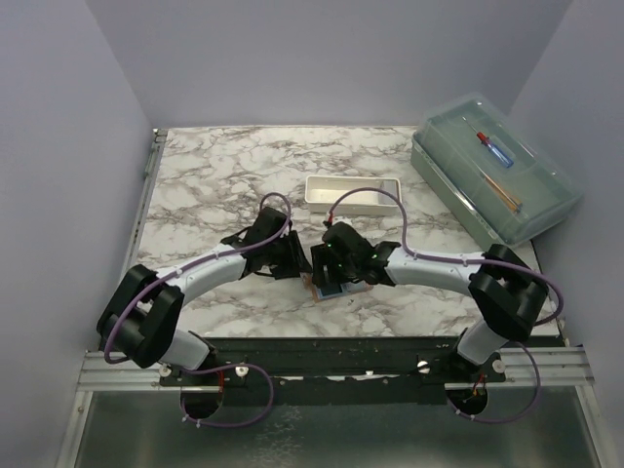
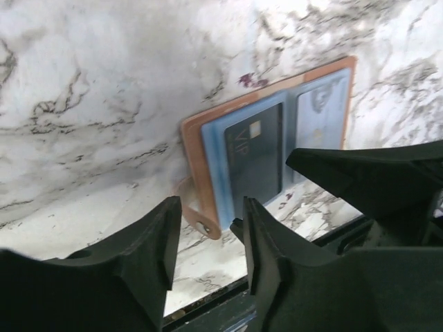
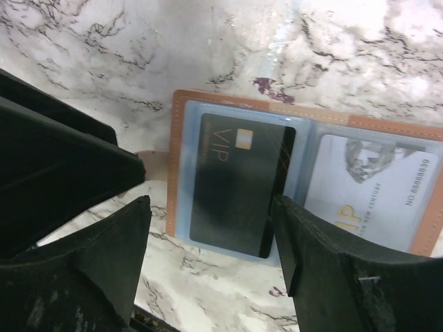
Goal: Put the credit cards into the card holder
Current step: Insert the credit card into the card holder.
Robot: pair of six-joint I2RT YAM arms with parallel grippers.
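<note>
The card holder [image 1: 331, 289] lies open and flat on the marble near the table's front edge, its tan rim [image 3: 173, 159] framing two blue-grey panels. One credit card, dark and marked VIP [image 3: 239, 183], sits on the left panel, and a whitish credit card [image 3: 374, 194] sits on the right one. My right gripper [image 3: 211, 207] hovers open just above the dark card's near edge, holding nothing. My left gripper [image 2: 210, 214] is open and empty too, its tips by the snap tab [image 2: 201, 223] at the holder's corner [image 2: 194, 149]. The two grippers almost meet over the holder.
A white rectangular tray [image 1: 353, 192] stands behind the grippers at mid table. A large clear lidded box [image 1: 494, 180] holding tools sits at the back right. The table's front edge and the black rail run just below the holder.
</note>
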